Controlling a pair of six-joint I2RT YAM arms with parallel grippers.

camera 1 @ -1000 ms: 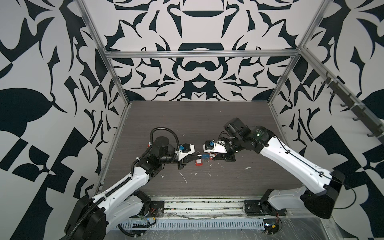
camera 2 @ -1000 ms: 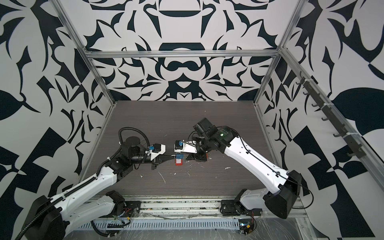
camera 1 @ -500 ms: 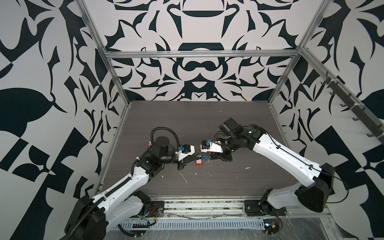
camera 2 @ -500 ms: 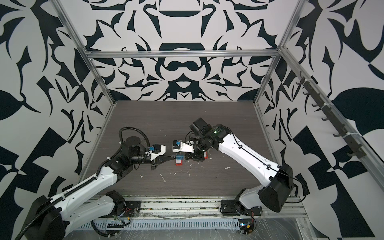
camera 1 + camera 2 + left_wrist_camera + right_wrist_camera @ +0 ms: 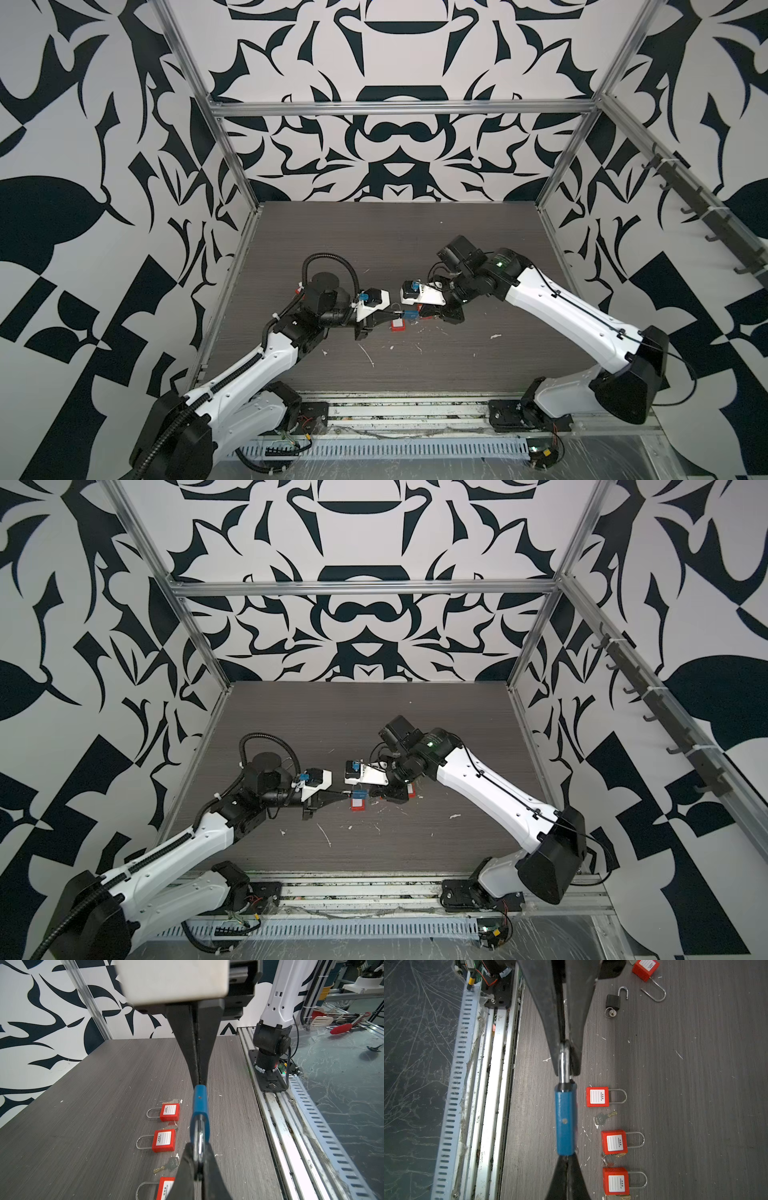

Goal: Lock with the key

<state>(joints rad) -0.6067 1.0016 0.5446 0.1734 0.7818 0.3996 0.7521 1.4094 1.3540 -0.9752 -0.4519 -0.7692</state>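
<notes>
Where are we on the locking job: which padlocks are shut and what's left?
Done, apparently: three red padlocks lie in a row with shackles seated, loose keys beside them. In hand: the blue padlock is held between both claws, left claw shut on its shackle, right claw shut at its base; any key there is hidden. Left: likely the black padlock and a fourth red padlock, both with shackles open.

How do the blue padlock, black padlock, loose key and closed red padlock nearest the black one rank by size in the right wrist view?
1. Blue padlock, but it is held nearer the camera.
2. Red padlock.
3. Black padlock.
4. Loose key.
</notes>
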